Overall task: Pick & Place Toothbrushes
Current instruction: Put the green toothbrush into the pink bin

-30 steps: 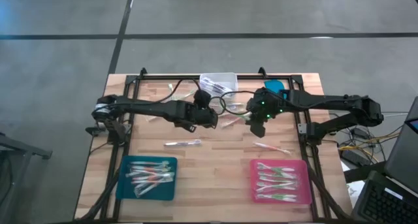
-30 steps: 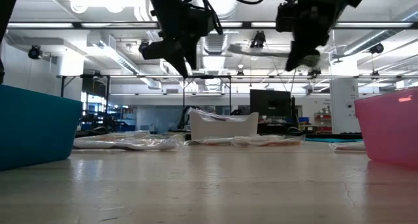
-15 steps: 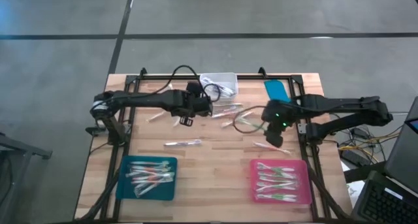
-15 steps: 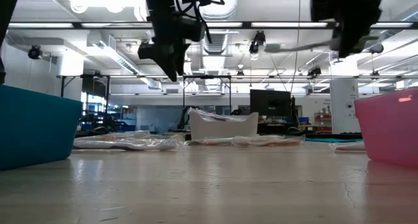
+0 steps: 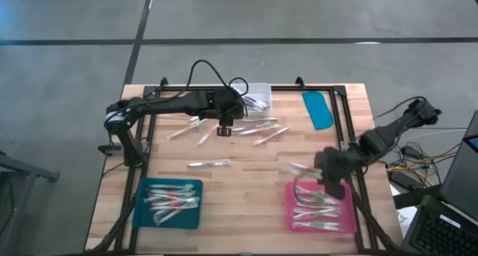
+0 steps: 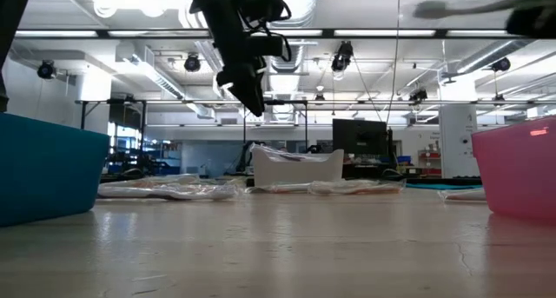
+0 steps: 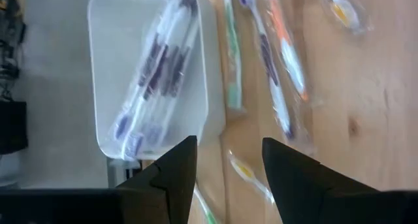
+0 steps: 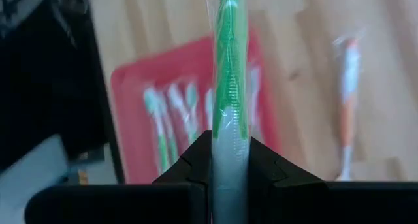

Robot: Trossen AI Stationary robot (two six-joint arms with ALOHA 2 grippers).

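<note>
The right hand (image 5: 331, 183), clamped on a green wrapped toothbrush (image 8: 228, 67) over the pink tray (image 5: 343, 225) near the tabletop's front right corner, should lower level before releasing; the left hand (image 5: 225, 127) hangs open near the white bin (image 5: 261, 89).

Bare wood (image 5: 246, 178) lies between both trays (unobstructed).

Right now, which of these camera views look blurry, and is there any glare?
High view: the right pincer smears over the pink tray. Right wrist view: the green toothbrush is sharp, the background streaked. Left wrist view: loose toothbrushes are soft. Low view: bright ceiling lights glare.
</note>
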